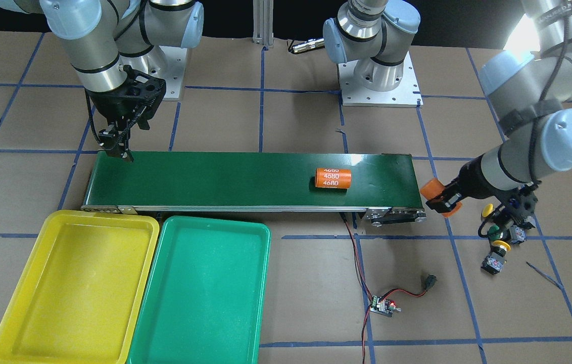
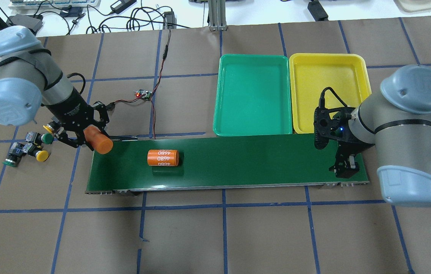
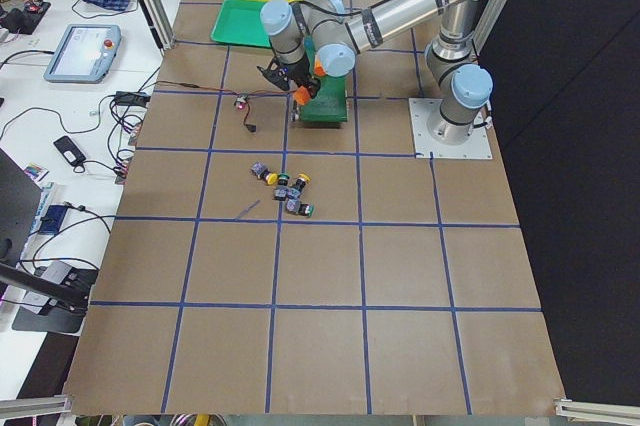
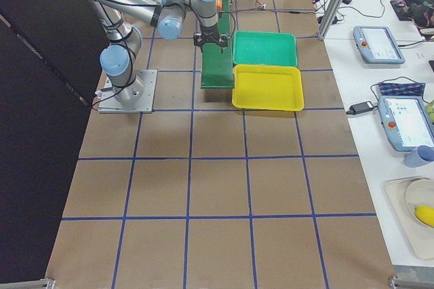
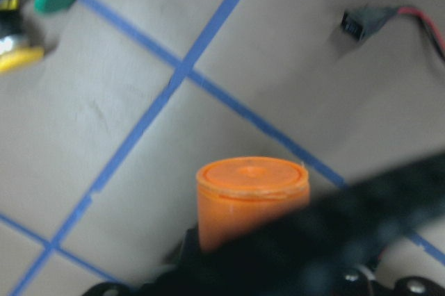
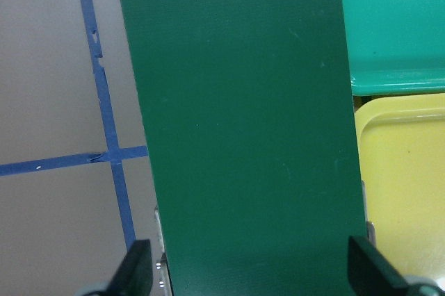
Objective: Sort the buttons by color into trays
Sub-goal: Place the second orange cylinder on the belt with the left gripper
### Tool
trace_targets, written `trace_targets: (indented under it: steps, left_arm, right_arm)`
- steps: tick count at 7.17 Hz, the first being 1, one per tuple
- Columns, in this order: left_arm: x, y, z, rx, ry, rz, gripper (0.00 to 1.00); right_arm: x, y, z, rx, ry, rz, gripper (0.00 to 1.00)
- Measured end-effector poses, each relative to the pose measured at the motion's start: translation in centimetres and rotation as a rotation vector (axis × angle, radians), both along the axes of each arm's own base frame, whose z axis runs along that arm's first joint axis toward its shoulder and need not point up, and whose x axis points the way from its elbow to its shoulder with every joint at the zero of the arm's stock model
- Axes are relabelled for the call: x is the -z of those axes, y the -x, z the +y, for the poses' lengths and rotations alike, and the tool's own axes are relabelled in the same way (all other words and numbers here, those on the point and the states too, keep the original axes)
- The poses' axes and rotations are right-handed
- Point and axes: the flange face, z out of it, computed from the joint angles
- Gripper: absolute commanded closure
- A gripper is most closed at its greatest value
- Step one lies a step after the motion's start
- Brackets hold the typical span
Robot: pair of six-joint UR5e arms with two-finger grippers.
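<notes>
Several buttons with yellow and green caps lie in a cluster (image 2: 32,148) on the table, off the conveyor's left end; they also show in the front view (image 1: 501,237). The green tray (image 2: 253,125) and the yellow tray (image 2: 329,68) stand side by side beyond the belt, both empty. My left gripper (image 2: 95,141) is shut on a plain orange cylinder (image 5: 250,199) and holds it at the belt's left end, just right of the buttons. My right gripper (image 2: 347,167) is open and empty above the belt's right end, its fingertips (image 6: 135,268) apart.
The long dark-green conveyor belt (image 2: 257,163) runs across the middle. An orange cylinder marked 4680 (image 2: 163,157) lies on it left of centre. A small circuit board (image 2: 144,94) with red-black wires lies beyond the belt.
</notes>
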Motion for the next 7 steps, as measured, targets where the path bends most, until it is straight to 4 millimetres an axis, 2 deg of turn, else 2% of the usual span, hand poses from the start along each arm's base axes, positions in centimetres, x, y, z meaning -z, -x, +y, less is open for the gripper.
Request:
trace_targets:
  steps: [1,2,3,6,7]
  left_arm:
    - [1.7,3.1,1.9,-0.029,-0.009,-0.025,0.71]
    - [2.9,4.6,2.8,-0.049,0.017,-0.05,0.26]
    - [3.2,4.8,3.2,-0.05,0.04,-0.09,0.0]
    - [1.7,2.9,2.0,-0.033,0.094,-0.202,0.0]
    - [0.5,1.1,1.0,-0.022,0.106,-0.197,0.0]
  right_arm:
    - [0.2,0.4,0.0,0.01,-0.001,-0.002,0.0]
    - [0.4,0.5,0.0,0.036,-0.007,-0.005,0.0]
    - [0.7,0.5,0.0,0.069,-0.02,-0.009,0.0]
    - [1.6,0.4,-0.1,0.08,-0.048,-0.014,0.0]
    - [2.0,0.4,-0.4,0.077,-0.056,-0.014,0.0]
